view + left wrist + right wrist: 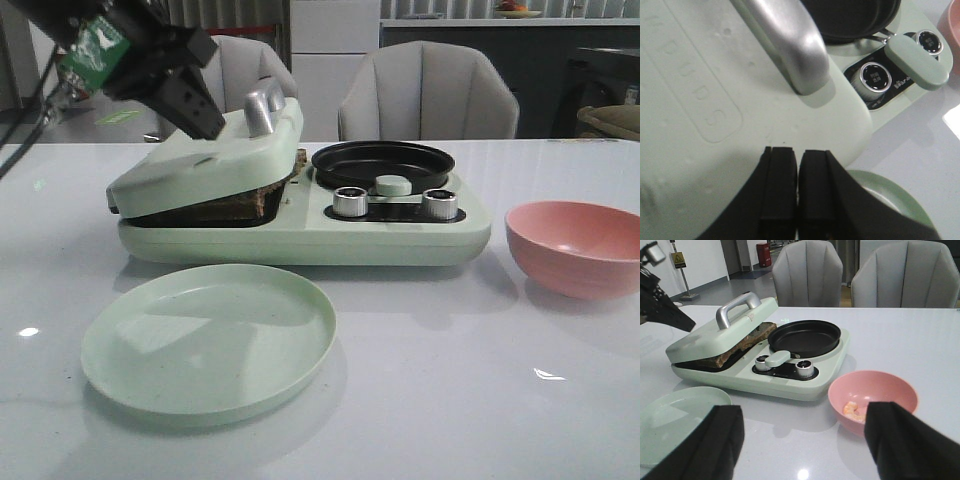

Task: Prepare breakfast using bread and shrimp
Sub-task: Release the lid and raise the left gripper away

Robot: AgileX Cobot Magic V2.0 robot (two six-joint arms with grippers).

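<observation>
The bread (262, 203) is largely hidden under the lid (200, 165); only its crust edge is seen.

Glossy white table (480, 400); two grey padded chairs (428, 92) behind; grey floor (715, 287).

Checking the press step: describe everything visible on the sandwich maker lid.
The lid is pale mint green, plastic-looking, with embossed lettering on top and a curved silver handle. It sits tilted, not fully shut, propped on the bread, whose brown edge shows in the gap. The left pincer, fingers together, is at its top surface near the handle. The black pan lies beside it.
</observation>
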